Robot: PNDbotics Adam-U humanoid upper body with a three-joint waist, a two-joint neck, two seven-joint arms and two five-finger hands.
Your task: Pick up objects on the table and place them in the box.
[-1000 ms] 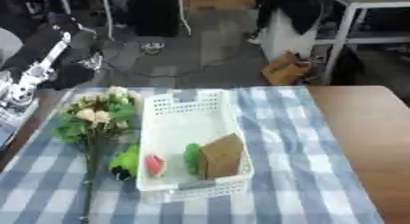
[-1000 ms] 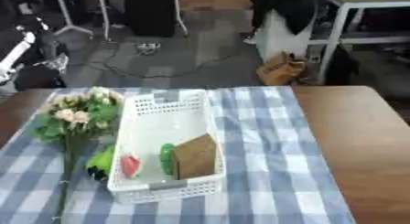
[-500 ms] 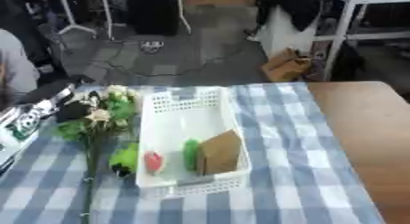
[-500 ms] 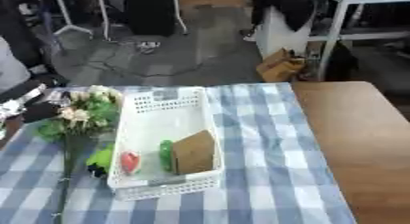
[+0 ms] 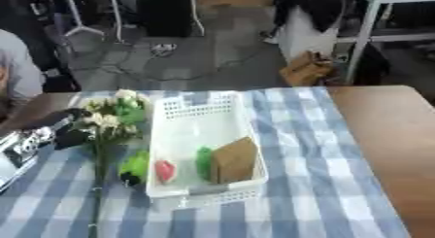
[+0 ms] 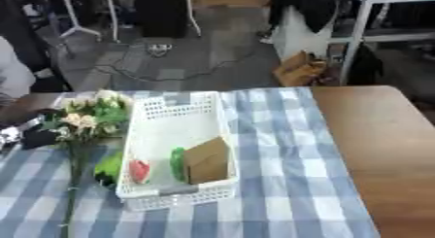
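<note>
Left hand [image 5: 59, 131] has come down from above the bench's far-left corner to the flower bouquet [image 5: 108, 119], left of the white basket [image 5: 200, 149] | fingers touch the blooms; whether they grip, cannot tell | basket holds a brown box [image 5: 234, 160], green item [image 5: 204, 163], red-pink piece [image 5: 165, 170] | green object [image 5: 133, 165] lies just left of basket on checked cloth [image 5: 314, 183].

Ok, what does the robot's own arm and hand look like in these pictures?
Only the left arm shows, coming in at the left edge: a silver-grey forearm casing with dark markings too blurred to read, ending in a black left hand by the flowers. No cables can be made out on the arm. The right arm and hand are in neither view.
</note>
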